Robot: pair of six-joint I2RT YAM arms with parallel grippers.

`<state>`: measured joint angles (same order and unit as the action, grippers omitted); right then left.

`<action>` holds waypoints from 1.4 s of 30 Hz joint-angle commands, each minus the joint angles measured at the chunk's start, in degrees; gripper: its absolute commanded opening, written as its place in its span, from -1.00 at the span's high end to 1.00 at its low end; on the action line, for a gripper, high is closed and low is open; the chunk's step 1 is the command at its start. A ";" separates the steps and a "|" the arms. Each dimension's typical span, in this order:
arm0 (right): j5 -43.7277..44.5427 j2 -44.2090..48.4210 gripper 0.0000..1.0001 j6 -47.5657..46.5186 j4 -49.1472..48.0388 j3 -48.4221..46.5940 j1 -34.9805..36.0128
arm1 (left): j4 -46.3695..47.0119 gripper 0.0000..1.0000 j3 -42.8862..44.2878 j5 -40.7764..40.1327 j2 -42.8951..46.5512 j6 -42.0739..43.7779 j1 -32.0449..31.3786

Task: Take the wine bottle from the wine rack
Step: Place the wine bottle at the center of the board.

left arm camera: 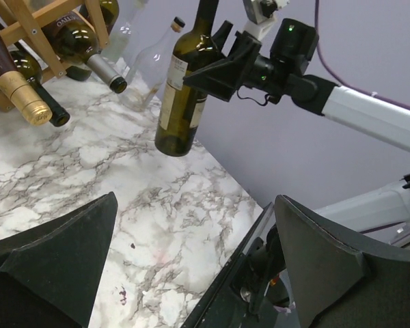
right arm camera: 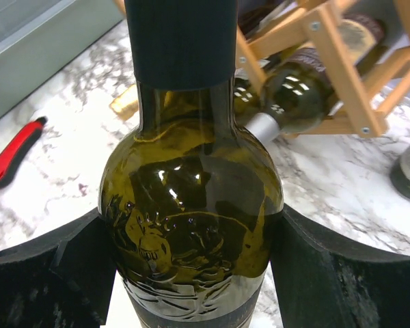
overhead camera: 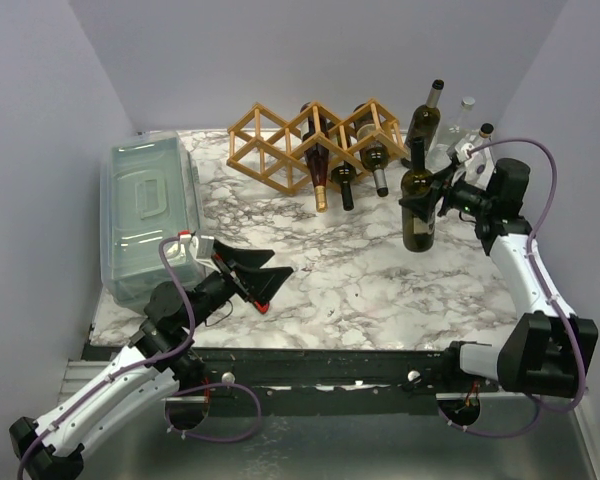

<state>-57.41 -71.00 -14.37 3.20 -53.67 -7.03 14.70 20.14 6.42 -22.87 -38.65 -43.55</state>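
The light wooden lattice wine rack point(overhead camera: 280, 140) stands at the back of the marble table and holds three bottles point(overhead camera: 342, 180) with their necks pointing forward. It also shows in the right wrist view point(right arm camera: 342, 61). My right gripper point(overhead camera: 421, 196) is shut on a dark green wine bottle point(overhead camera: 417, 215), which is upright, off the rack and to its right front. In the right wrist view both fingers point(right arm camera: 75, 273) press the bottle's shoulder point(right arm camera: 191, 198). My left gripper point(overhead camera: 268, 278) is open and empty near the front left, and in its own view point(left arm camera: 191, 273) only marble lies between the fingers.
A clear lidded plastic bin point(overhead camera: 150, 210) fills the left side. A dark bottle point(overhead camera: 427, 115) and two clear bottles point(overhead camera: 462, 125) stand at the back right, close behind the held bottle. A red object point(right arm camera: 14, 154) lies by the left gripper.
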 commanded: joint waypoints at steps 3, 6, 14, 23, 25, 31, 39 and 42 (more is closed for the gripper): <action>9.47 -4.09 0.83 17.25 -37.94 6.45 -0.09 | 2.62 -0.97 0.21 -0.99 -0.68 -0.41 0.31; 13.18 -8.45 0.85 18.41 -51.08 9.21 -0.09 | 2.70 -0.97 0.73 -0.69 -1.66 -0.72 0.30; 20.10 -16.84 0.94 17.30 -63.83 8.91 -0.04 | 2.92 -0.97 -0.12 -1.26 -2.01 -1.12 0.27; 28.65 -23.11 1.00 15.90 -71.81 8.46 0.12 | 3.01 -0.97 -0.40 -1.60 -3.23 -1.15 0.31; 29.58 -24.33 1.00 15.62 -72.83 8.05 0.25 | 3.06 -0.97 -0.59 -1.83 -3.53 -1.33 0.29; 30.88 -28.07 1.00 15.61 -76.91 7.04 0.71 | 3.23 -0.97 -0.95 -2.35 -3.53 -1.50 0.31; 34.55 -33.28 1.00 14.89 -83.69 6.16 1.58 | 3.23 -0.97 -1.18 -3.07 -3.53 -1.51 0.29; 35.38 -34.85 1.00 14.90 -84.60 5.24 1.71 | 3.24 -0.97 -1.08 -3.44 -3.91 -1.31 0.30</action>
<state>-25.36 -104.88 1.50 -70.04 -44.86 -5.78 16.67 19.99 4.47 -26.48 -39.90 -43.55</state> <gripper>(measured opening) 0.761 0.986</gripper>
